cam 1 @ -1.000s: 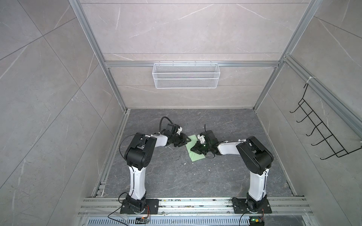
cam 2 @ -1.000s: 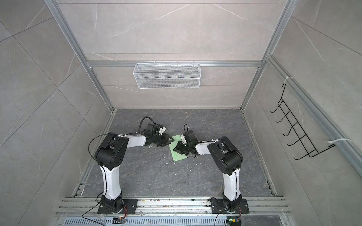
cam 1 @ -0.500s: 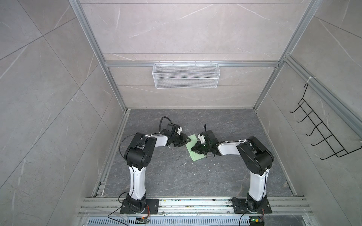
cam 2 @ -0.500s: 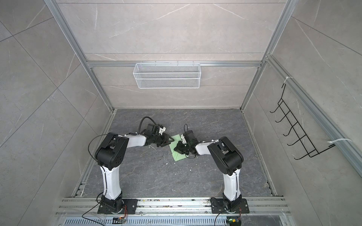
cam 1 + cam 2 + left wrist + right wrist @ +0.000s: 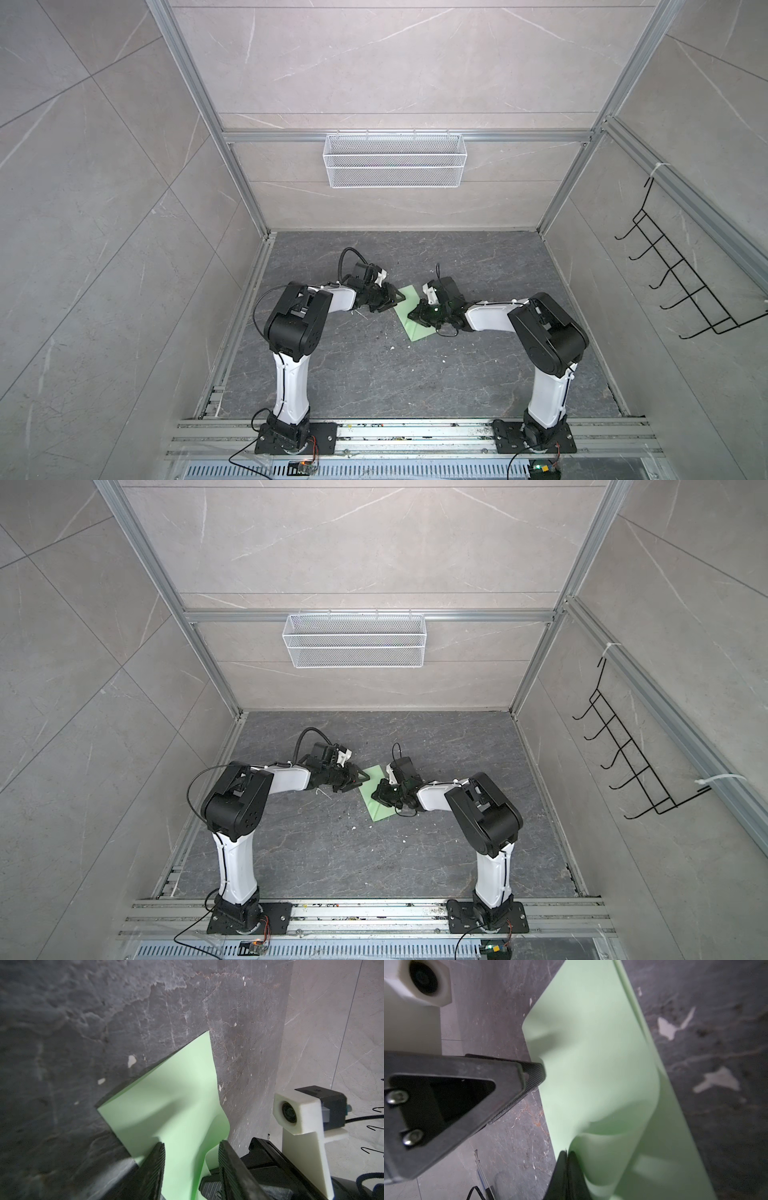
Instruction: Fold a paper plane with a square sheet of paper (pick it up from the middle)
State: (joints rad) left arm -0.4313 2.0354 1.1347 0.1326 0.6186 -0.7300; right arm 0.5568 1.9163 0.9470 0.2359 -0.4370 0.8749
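Observation:
The square sheet of paper (image 5: 415, 331) (image 5: 376, 807) is pale green and lies on the dark stone floor between both arms. My right gripper (image 5: 415, 314) (image 5: 377, 796) (image 5: 566, 1152) is shut on one edge of the sheet (image 5: 591, 1043), lifting it into a curl over the flat part. My left gripper (image 5: 395, 301) (image 5: 361, 781) (image 5: 191, 1145) is open. Its two ribbed fingers stand either side of the sheet (image 5: 176, 1093) at the opposite edge, one fingertip (image 5: 535, 1074) touching the paper. The paper plane is not made yet.
A white wire basket (image 5: 395, 166) hangs on the back wall and a black hook rack (image 5: 685, 291) on the right wall. White flecks (image 5: 666, 1028) dot the floor. Aluminium rails (image 5: 415, 432) carry the arm bases along the front edge.

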